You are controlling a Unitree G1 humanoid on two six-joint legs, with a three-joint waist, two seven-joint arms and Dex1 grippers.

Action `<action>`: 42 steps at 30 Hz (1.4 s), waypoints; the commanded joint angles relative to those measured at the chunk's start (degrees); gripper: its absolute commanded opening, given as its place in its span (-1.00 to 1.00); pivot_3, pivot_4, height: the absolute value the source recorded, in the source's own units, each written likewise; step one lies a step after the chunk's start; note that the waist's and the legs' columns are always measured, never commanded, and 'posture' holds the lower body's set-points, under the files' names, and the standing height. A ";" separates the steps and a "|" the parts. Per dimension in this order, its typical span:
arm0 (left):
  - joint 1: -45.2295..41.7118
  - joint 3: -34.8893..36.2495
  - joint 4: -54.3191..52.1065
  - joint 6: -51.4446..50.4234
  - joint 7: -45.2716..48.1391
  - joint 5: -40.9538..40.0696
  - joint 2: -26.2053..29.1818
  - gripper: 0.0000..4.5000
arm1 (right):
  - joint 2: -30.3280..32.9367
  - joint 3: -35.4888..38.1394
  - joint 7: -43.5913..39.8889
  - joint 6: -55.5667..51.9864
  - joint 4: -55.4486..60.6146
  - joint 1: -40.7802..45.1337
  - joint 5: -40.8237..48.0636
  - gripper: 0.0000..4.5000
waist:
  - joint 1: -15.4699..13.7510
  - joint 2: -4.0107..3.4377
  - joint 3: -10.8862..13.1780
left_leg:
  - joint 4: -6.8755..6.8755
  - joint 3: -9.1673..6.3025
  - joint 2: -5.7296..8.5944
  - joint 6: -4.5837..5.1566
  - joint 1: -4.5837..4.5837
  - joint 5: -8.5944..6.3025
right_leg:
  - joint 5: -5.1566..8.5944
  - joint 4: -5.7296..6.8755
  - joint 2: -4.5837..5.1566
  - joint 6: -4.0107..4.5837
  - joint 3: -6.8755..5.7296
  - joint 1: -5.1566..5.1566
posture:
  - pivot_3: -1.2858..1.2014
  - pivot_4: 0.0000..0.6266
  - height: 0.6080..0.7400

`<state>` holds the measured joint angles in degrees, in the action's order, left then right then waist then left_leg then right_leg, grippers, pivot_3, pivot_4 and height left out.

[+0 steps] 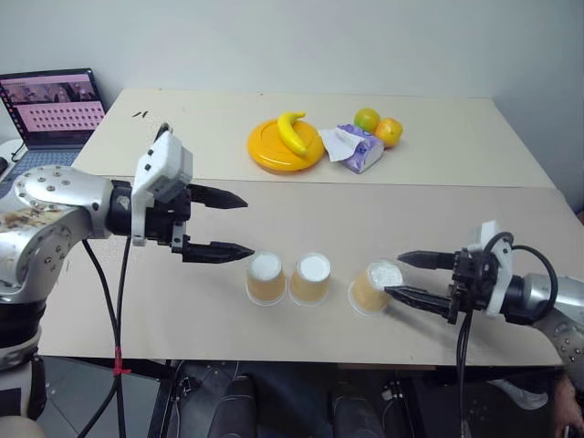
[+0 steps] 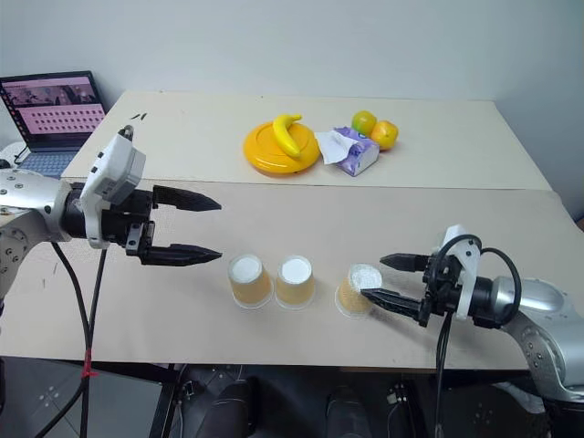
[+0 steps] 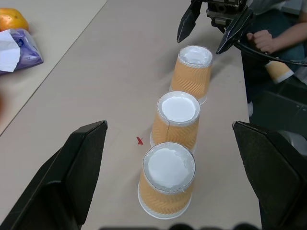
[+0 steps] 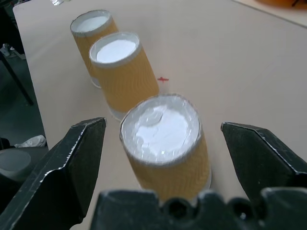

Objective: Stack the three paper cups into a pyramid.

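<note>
Counter (image 1: 182, 310) first: a pale tan top whose near strip carries the three paper cups in a rough row across the robot's front, all upside down, white bases up. Nothing is stacked yet, so the pyramid has not been begun.

Right claw (image 1: 409, 276) is by far the nearer to the rightmost cup (image 1: 375, 286). Its two black fingers stand wide apart and point nearly level toward the robot's left, one on the far side of the cup and one on the near side, so the cup sits just inside the mouth and no finger visibly touches it. In the right wrist view this cup (image 4: 165, 146) stands between the two fingers with a gap on each side. Its long axis stands true, so I judge that closing on it needs the fingers squared to the upright wall.

Left claw (image 1: 224, 224) hangs above the counter to the left of the row, fingers also wide apart and holding nothing, well clear of the leftmost cup (image 1: 265, 278).

Middle cup (image 1: 310, 278) stands just beside the leftmost one, the two near enough to serve as a base row; the rightmost stands a little apart.

Each cup is small and tapered, with ribbed tan-yellow sides and a white rim resting on the counter.
</note>
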<state>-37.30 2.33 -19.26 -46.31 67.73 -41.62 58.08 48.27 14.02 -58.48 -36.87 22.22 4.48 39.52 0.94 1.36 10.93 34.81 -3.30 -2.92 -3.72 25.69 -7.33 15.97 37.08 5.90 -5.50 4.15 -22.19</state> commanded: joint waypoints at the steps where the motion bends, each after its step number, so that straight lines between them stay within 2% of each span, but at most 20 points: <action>1: -1.35 0.75 -0.50 0.58 -0.52 0.24 -0.16 0.99 | -0.69 -0.87 0.57 0.27 0.75 1.54 0.43 1.00 | -0.05 0.00 0.00 | 0.00 0.00 0.00 0.00 0.01 0.00 | 0.00 0.00 0.00 0.00 0.00 0.00 | 0.03 -0.52 0.88; 29: -4.94 -1.15 -0.57 -0.14 -3.71 0.82 -2.57 0.99 | -2.93 -6.60 -0.46 4.10 -4.46 3.79 -4.50 1.00 | 0.00 0.00 0.00 | 0.03 -0.01 0.00 0.00 0.01 0.00 | -0.02 0.02 0.00 0.02 0.00 -0.01 | 0.03 -0.52 0.88; 30: -5.00 -1.20 -0.45 -0.05 -3.69 0.98 -2.66 1.00 | -3.03 -6.61 -0.44 4.15 -4.67 3.88 -4.67 0.77 | 0.00 0.00 0.00 | 0.03 -0.01 0.00 0.00 0.01 0.00 | -0.02 0.02 0.00 0.02 0.00 -0.01 | 0.03 -0.52 0.88; 33: -5.05 -1.30 -0.26 0.14 -3.68 1.30 -2.91 1.00 | -3.13 -6.64 -0.40 4.49 -5.20 4.08 -5.09 0.36 | 0.00 0.00 0.00 | 0.03 -0.01 0.00 0.00 0.02 0.00 | -0.02 0.02 0.00 0.01 0.00 -0.01 | 0.03 -0.52 0.88; 35: -5.12 -1.34 -0.27 0.06 -3.81 1.35 -3.15 1.00 | -2.94 -6.72 -0.46 5.12 -5.33 4.05 -5.69 0.22 | 0.01 0.00 0.00 | 0.03 -0.01 0.00 0.00 0.01 0.00 | -0.02 0.03 0.00 0.01 0.00 -0.01 | 0.03 -0.52 0.88; 42: -4.17 -0.91 0.18 0.83 -3.68 2.00 -3.19 1.00 | -0.95 -4.55 -0.16 3.06 -4.99 8.27 -4.15 0.21 | 0.09 0.00 0.00 | 0.04 -0.01 0.00 0.00 0.01 0.01 | -0.02 0.04 0.00 0.01 0.00 -0.01 | 0.03 -0.52 0.88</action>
<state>-40.76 0.23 -18.91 -46.45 64.09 -40.28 54.54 45.59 6.85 -58.57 -33.03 16.07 10.08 33.96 1.02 1.36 10.93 34.85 -3.30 -2.92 -3.71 25.71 -7.32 15.94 37.12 5.90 -5.48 4.15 -22.20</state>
